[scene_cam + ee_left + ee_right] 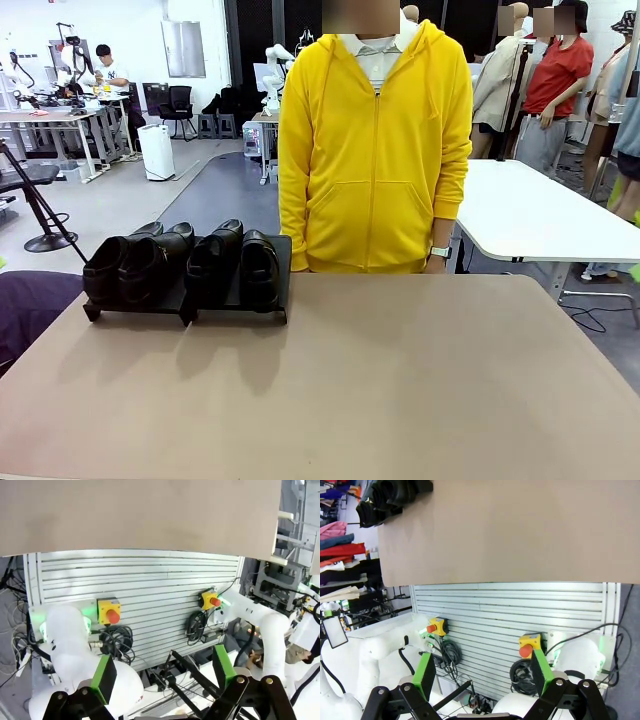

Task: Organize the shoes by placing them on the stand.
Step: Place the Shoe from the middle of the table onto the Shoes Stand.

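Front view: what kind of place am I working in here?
Most likely a robotics lab or data-collection workspace. Behind the brown table with the shoes on the stand, there are other work tables, another robot arm farther back, and people at benches in an open hall.

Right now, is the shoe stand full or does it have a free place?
Full. Four black loafers stand side by side across the stand, two on each platform.

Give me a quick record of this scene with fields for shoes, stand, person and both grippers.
shoes: four black shoes, all on the stand, in a row
stand: black stand, far left part of the table
person: yellow hoodie, standing at the far edge, hands down
left gripper: open, empty, off the table
right gripper: open, empty, off the table
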`<control>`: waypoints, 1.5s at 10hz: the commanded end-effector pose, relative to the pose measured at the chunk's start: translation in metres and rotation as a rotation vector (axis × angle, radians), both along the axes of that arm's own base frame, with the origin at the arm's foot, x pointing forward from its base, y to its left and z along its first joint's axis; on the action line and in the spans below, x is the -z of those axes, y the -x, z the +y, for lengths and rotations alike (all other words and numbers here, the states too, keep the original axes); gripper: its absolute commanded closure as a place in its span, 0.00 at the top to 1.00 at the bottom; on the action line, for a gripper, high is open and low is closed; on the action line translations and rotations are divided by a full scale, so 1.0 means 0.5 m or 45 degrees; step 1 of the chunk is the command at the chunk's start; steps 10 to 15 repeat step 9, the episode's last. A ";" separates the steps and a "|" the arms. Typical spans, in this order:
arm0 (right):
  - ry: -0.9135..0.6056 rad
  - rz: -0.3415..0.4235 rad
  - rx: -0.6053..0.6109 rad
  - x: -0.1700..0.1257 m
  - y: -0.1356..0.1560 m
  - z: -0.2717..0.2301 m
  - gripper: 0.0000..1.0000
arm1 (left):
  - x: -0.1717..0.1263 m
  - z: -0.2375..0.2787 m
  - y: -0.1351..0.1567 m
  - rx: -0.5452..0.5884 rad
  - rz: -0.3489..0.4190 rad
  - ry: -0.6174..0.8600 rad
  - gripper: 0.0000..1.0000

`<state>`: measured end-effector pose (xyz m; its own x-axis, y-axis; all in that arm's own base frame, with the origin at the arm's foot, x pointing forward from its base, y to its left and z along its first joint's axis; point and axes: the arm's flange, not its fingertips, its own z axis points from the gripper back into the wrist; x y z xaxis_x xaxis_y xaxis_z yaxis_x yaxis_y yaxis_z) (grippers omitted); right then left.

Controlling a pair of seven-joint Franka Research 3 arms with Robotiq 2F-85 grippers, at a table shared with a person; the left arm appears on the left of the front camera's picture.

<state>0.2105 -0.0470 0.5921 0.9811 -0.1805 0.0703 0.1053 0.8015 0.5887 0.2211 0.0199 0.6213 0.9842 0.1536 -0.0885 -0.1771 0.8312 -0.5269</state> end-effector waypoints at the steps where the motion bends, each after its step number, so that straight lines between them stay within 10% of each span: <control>1: -0.037 -0.022 -0.028 -0.009 -0.003 0.000 1.00 | -0.008 -0.001 -0.006 0.020 -0.015 0.013 1.00; 15: -0.037 -0.022 -0.028 -0.009 -0.003 0.000 1.00 | -0.008 -0.001 -0.006 0.020 -0.015 0.013 1.00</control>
